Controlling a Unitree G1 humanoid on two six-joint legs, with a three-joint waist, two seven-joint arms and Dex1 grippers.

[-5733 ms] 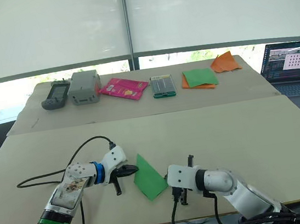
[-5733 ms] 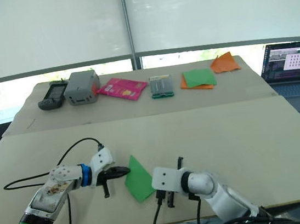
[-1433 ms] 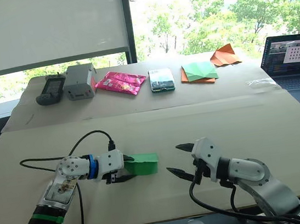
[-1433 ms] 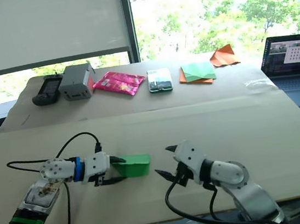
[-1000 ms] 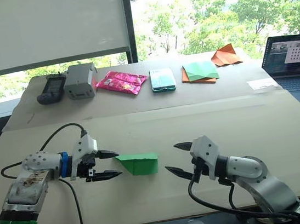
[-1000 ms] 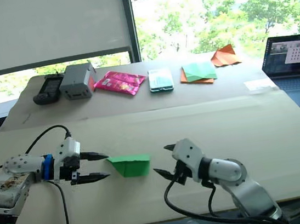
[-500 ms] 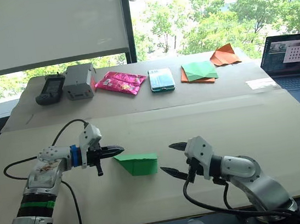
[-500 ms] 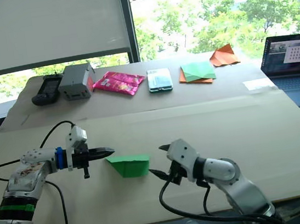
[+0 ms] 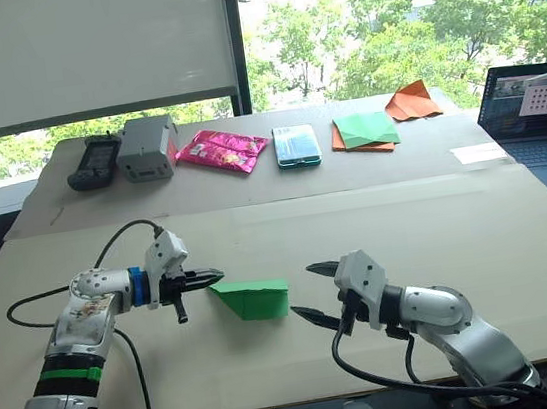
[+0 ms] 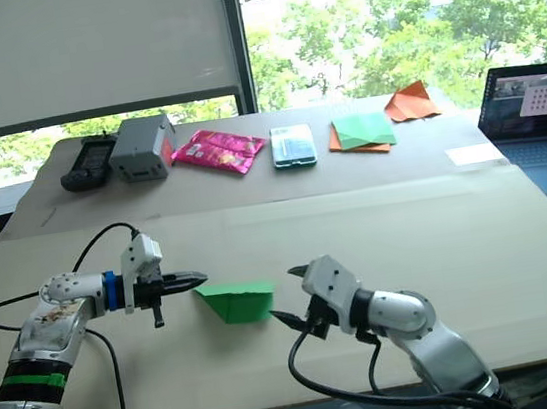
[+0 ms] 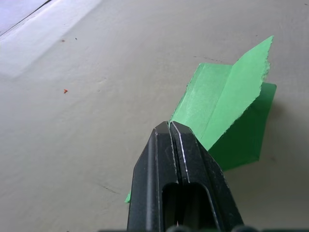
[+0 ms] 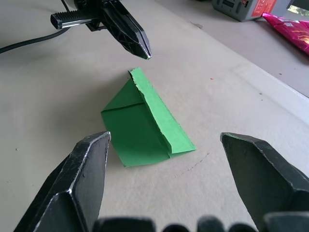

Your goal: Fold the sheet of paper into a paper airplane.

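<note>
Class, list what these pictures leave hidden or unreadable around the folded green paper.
- Underside of the green paper: hidden against the table in both eye views.
- Its near corner: covered by the left gripper in the left wrist view.
- Laptop screen text: too small; cut by the picture edge.

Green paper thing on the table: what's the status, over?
Left gripper shut, tip at the paper's point. Right gripper open, beside it, empty. Green paper airplane lying folded between them. Nothing in the way.

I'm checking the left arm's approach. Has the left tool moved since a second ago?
No. The left tool is still closed and pointing toward the sheet of paper, which stays put; its tip is still near the paper's pointed end.
</note>
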